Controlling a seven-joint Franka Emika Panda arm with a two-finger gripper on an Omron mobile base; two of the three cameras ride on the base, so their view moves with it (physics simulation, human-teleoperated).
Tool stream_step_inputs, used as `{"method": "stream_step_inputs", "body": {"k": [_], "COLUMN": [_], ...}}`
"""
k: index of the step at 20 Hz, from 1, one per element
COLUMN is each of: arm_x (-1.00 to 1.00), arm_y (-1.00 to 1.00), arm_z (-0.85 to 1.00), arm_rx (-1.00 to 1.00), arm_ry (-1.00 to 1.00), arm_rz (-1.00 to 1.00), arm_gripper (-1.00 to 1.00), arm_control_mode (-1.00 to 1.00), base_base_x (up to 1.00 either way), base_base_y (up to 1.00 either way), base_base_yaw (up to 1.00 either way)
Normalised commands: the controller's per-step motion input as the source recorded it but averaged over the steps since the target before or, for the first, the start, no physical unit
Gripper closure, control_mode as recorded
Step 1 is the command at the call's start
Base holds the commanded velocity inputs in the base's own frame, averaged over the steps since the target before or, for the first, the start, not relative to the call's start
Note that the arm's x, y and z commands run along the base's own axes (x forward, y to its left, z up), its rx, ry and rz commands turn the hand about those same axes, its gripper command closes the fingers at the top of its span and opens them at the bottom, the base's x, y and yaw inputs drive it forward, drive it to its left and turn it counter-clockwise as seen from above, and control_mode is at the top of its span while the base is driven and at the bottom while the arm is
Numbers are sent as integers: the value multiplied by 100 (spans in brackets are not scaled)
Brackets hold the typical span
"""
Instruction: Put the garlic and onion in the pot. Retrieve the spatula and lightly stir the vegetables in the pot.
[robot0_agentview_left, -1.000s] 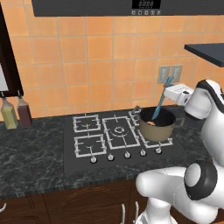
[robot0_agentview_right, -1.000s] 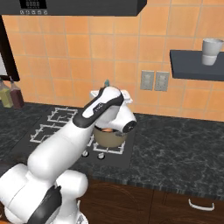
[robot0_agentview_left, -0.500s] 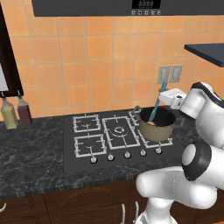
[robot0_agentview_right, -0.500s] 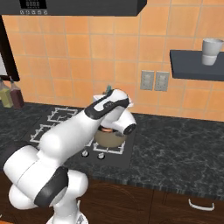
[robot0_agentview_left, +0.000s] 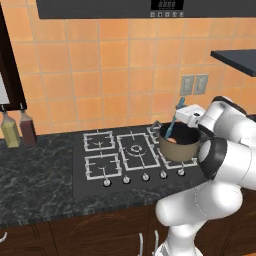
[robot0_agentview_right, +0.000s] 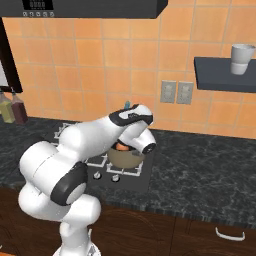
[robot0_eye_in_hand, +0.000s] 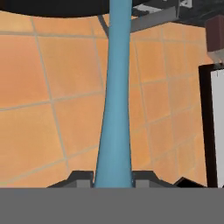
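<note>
Light-blue spatula tilted in tan pot

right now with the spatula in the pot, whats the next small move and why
Probably a short, gentle sweep of the spatula around inside the pot: the end effector is shut on its handle, its head is down in the pot, and an orange vegetable lies there to stir.

Light-blue spatula, tan pot with dark rim, orange wall tiles.

Pretty flat, even rendered lighting all round, bright on the orange wall tiles with no real glare. Shadows are soft. The hand view looks a bit blurry up close, low-res overall.
</note>
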Motion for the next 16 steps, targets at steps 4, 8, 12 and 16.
{"method": "stream_step_inputs", "body": {"k": [4, 8, 12, 16], "arm_x": [9, -1, -3, -10], "arm_y": [-21, -20, -19, -2], "arm_z": [-46, -17, 0, 0], "arm_rx": [-8, -21, -32, -35], "arm_ry": [0, 3, 5, 0], "arm_rz": [0, -8, -19, -18], "arm_gripper": [100, 100, 100, 100], "arm_control_mode": [-100, -100, -100, -100], "base_base_x": [0, 0, 0, 0], "base_base_y": [0, 0, 0, 0], "base_base_yaw": [0, 0, 0, 0]}}
